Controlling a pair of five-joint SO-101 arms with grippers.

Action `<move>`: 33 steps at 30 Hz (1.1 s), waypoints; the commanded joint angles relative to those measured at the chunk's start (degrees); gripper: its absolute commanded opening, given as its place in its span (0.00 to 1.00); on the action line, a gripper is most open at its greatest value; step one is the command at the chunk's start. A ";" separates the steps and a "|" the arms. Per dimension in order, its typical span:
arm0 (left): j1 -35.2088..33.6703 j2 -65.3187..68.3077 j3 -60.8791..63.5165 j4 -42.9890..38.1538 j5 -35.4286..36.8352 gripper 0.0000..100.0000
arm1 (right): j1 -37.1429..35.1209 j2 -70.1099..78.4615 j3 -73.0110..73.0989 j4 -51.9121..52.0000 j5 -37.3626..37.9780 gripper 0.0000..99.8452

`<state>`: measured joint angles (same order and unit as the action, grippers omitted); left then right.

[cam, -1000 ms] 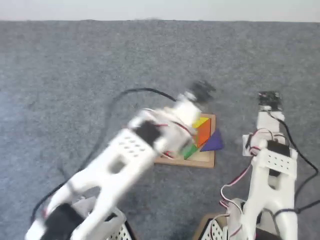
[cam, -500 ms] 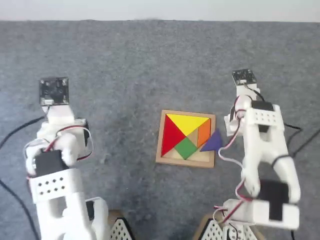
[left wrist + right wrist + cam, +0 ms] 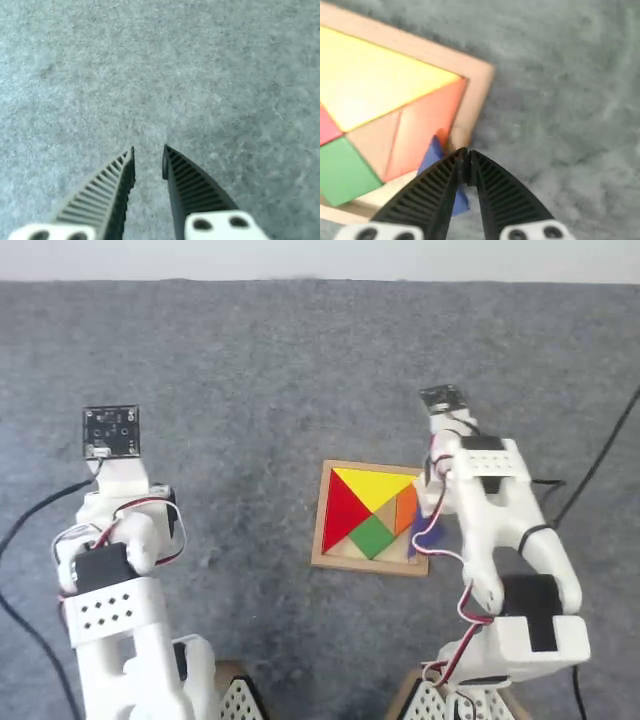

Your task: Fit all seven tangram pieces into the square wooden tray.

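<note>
The wooden tray (image 3: 366,564) on the grey counter (image 3: 230,360) holds the yellow piece (image 3: 375,487), red piece (image 3: 343,515), green piece (image 3: 372,535) and orange piece (image 3: 407,508). The blue piece (image 3: 432,156) sits across its rim, just under the right hand (image 3: 465,152), whose fingers are closed together. The left hand (image 3: 148,147), well apart, is slightly open and empty.

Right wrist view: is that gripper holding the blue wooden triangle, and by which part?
No. The right gripper is shut, tips over the blue wooden triangle at the square wooden tray's edge.
</note>
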<state>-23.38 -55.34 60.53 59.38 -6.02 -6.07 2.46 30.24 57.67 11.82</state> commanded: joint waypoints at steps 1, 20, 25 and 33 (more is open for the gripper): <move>-0.09 -1.41 -0.48 -1.58 -0.44 0.09 | -1.27 -0.57 0.35 0.13 -0.44 0.01; 0.00 -1.32 -0.40 -1.58 -0.44 0.09 | -0.57 -13.85 15.74 -0.84 2.37 0.01; 0.00 -1.32 -0.40 -1.58 -0.44 0.09 | 2.15 -20.62 15.82 -1.89 1.85 0.01; 2.55 -1.32 0.40 -1.67 -0.35 0.09 | 0.40 -35.74 21.45 -1.45 2.73 0.01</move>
<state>-22.86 -55.34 60.62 59.38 -6.02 -4.48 -23.38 49.05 56.44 13.23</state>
